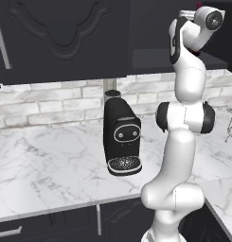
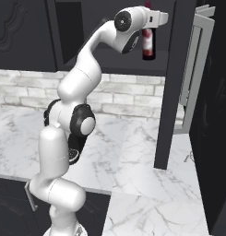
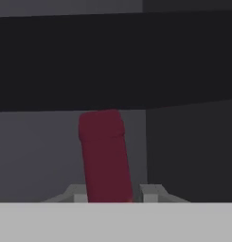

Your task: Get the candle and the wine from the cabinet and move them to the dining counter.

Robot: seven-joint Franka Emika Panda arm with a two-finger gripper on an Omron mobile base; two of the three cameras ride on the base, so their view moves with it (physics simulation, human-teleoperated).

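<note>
The wine stands upright on the shelf of the open black cabinet, a dark bottle with a reddish label and a red-capped neck. My gripper reaches into the cabinet at the level of that neck. In the hand view the gripper has one fingertip on each side of the red neck, open around it. The bottle's red cap peeks out behind my wrist in the left base view. The candle and the dining counter are out of view.
A black coffee machine stands on the marble worktop under the cabinet, against a pale brick wall. An open cabinet door hangs edge-on right of the bottle. A closed carved door lies to the left.
</note>
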